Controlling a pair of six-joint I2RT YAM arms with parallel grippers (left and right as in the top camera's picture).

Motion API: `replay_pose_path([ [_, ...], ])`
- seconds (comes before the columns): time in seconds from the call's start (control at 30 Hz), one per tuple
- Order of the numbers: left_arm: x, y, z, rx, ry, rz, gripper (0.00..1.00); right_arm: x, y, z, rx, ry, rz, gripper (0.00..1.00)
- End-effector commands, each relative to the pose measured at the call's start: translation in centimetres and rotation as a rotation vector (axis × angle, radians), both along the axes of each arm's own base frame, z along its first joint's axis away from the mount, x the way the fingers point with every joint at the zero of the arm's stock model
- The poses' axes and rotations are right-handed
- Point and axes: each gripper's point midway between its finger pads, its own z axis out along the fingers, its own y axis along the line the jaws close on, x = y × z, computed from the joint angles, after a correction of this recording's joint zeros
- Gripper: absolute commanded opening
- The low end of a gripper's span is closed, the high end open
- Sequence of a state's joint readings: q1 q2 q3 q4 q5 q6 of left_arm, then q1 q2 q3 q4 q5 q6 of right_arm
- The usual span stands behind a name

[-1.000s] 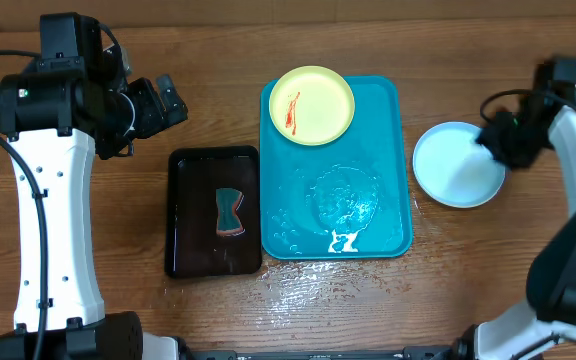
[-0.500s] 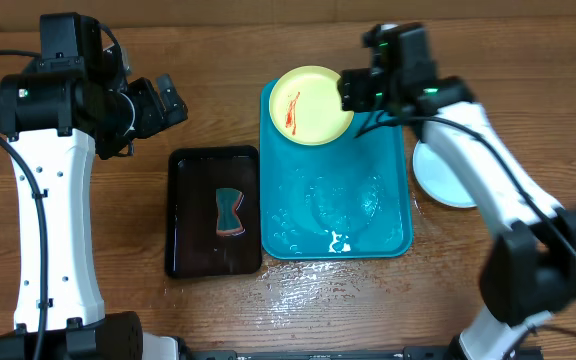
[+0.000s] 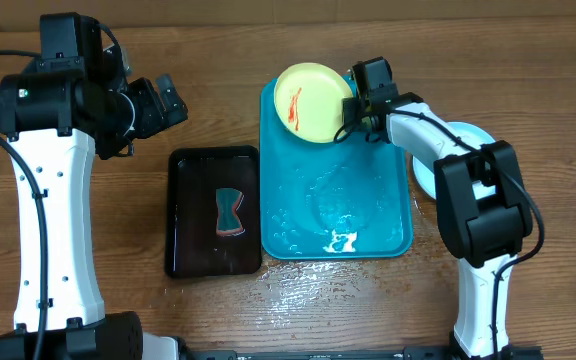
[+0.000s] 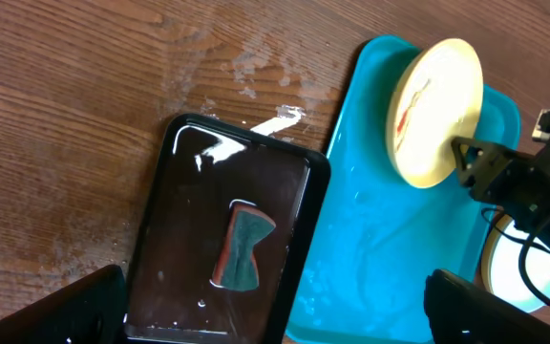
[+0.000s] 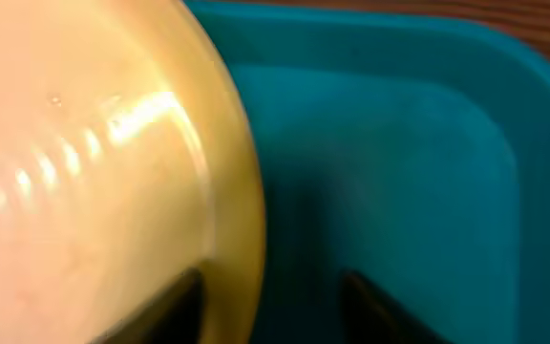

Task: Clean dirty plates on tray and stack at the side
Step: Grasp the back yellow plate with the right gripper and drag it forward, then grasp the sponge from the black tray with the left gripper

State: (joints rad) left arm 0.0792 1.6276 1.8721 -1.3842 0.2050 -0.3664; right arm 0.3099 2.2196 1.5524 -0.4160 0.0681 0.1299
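- We saw the right gripper (image 3: 347, 123) closing on the tilted yellow plate (image 3: 308, 100) at its four-o'clock rim.
- We found the left gripper (image 3: 171, 98) spread apart, empty.

A pale yellow plate (image 5: 94, 162) is filling the left half of this close view, its glossy face catching a streak of light across faint ringed ridges. Its curved rim is sitting between the two dark fingers (image 5: 165, 306) of the right gripper (image 5: 270, 291), one lying over the plate's face, the other standing just clear on the far side. Behind, the turquoise tray (image 5: 399, 172) is showing its raised rim and rounded corner, with a sliver of brown table (image 5: 504, 17) peeking above.
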Motion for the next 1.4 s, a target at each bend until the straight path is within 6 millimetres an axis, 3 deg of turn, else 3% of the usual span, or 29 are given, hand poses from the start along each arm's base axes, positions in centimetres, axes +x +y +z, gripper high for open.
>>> replay_pose_path([
  [0.0,0.1,0.1,0.6,0.005,-0.017,0.005,1.0,-1.1,1.4,-0.8,0.051,0.056,0.032,0.04],
  [0.17,0.1,0.1,0.6,0.005,-0.017,0.005,1.0,-2.5,0.7,0.7,0.082,0.11,-0.058,0.04],
  [0.23,0.1,0.1,0.6,0.005,-0.017,0.005,1.0,-3.0,0.4,2.5,0.085,0.111,-0.061,0.04],
  [0.37,0.1,0.1,0.6,0.005,-0.017,0.005,1.0,-4.6,-0.5,7.8,0.092,0.09,-0.067,0.04],
  [0.47,0.1,0.1,0.6,0.005,-0.017,0.005,1.0,-7.6,-1.5,12.2,0.088,0.102,-0.069,0.04],
  [0.57,0.1,0.1,0.6,0.005,-0.017,0.005,1.0,-11.9,-2.8,14.7,0.062,0.178,-0.074,0.04],
  [0.67,0.1,0.1,0.6,0.005,-0.017,0.005,1.0,-15.0,-3.6,14.1,0.032,0.296,-0.103,0.04],
  [0.73,0.1,0.0,0.6,-0.001,-0.019,0.009,1.0,-16.7,-4.1,12.5,0.029,0.377,-0.173,0.04],
  [0.9,0.2,0.0,0.6,-0.003,-0.019,0.013,1.0,-18.5,-4.7,6.6,0.063,0.438,-0.325,0.04],
  [1.03,0.2,0.0,0.7,-0.003,-0.023,0.013,1.0,-18.6,-2.3,3.0,0.233,0.434,-0.341,0.04],
  [1.1,0.2,0.0,0.6,-0.003,-0.021,0.013,1.0,-18.5,-1.4,2.3,0.291,0.424,-0.314,0.04],
  [1.2,-0.3,-0.3,0.0,0.0,0.016,-0.006,1.0,-18.7,-1.6,2.1,0.288,0.429,-0.32,0.05],
  [1.37,-1.5,-2.4,-2.6,0.028,0.116,-0.136,0.86,-18.3,-1.9,4.2,0.282,0.387,-0.281,0.17],
])
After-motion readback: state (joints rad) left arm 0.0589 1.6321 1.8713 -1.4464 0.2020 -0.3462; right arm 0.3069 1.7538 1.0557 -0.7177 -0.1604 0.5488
